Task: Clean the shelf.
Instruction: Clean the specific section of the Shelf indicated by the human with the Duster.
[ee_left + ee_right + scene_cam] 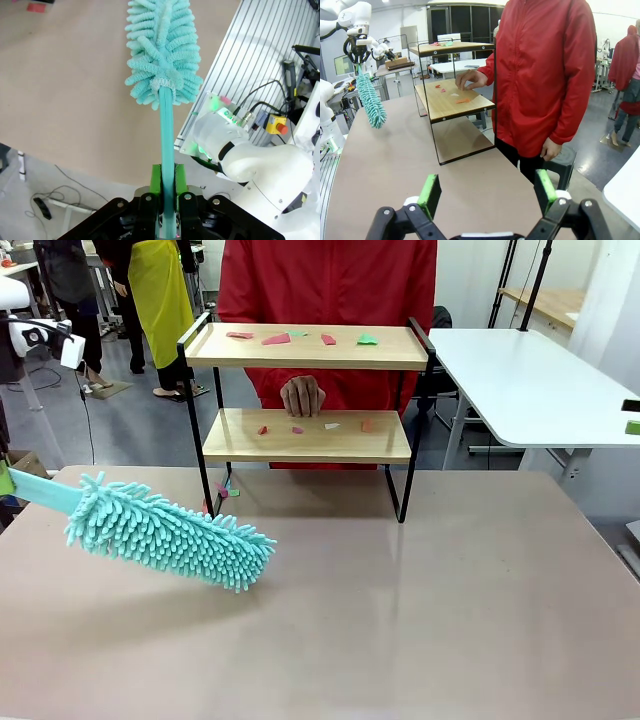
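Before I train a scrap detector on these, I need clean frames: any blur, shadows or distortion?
Front view: sharp, evenly lit; the duster casts a soft shadow on the table, and scraps on the shelf are crisp. Left wrist view: handle in focus, no motion blur. Right wrist view: the wide-angle lens tilts the shelf's uprights.

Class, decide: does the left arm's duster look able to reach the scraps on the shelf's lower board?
Probably yes: the left gripper grips the duster, the shelf is open in front, though a person's hand is by the scraps.
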{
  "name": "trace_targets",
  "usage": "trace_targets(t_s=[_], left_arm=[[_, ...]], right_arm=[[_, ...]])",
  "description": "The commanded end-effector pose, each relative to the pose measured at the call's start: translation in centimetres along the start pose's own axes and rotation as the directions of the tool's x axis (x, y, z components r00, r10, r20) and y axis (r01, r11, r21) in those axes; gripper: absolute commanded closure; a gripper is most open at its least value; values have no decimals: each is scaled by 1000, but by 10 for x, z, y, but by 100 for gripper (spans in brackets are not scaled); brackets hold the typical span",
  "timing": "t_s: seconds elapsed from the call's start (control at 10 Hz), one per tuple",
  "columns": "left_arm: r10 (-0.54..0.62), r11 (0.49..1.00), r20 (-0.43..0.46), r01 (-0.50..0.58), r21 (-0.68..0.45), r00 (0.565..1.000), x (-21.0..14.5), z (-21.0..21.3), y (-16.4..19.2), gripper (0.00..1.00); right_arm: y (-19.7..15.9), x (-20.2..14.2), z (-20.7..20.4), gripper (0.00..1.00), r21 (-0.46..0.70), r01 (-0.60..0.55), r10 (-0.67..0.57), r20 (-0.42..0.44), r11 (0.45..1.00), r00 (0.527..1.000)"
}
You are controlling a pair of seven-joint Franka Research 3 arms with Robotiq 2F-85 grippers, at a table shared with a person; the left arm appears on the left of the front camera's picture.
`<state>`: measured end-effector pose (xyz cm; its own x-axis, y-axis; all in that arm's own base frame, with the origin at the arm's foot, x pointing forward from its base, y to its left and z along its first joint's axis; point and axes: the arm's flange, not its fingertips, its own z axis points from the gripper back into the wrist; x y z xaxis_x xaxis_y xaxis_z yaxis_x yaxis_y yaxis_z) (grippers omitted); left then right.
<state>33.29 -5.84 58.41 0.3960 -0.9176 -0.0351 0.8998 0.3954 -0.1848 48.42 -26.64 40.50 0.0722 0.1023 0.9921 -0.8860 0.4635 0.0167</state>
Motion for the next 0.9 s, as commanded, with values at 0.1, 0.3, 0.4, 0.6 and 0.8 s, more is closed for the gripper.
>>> trace_targets(t_s=[0.1, 0.3, 0.4, 0.6, 0.8], left_arm=[[-61, 998, 56, 61, 3, 997, 8, -4, 1, 87], [-123, 992, 154, 128, -20, 980, 14, -5, 13, 87], [-148, 987, 198, 156, -29, 969, 15, -6, 14, 87], [-137, 982, 350, 175, -78, 927, 29, -11, 14, 87], [-82, 979, 461, 158, -129, 884, 52, -14, 7, 87]], right_arm=[[1, 4, -1, 0, 1, -7, 7, 0, 1000, 1000], [1, 4, -1, 0, 1, -7, 7, 0, 1000, 1000], [1, 4, -1, 0, 1, -7, 7, 0, 1000, 1000], [1, 4, -1, 0, 1, -7, 7, 0, 1000, 1000], [1, 4, -1, 0, 1, -7, 7, 0, 1000, 1000]])
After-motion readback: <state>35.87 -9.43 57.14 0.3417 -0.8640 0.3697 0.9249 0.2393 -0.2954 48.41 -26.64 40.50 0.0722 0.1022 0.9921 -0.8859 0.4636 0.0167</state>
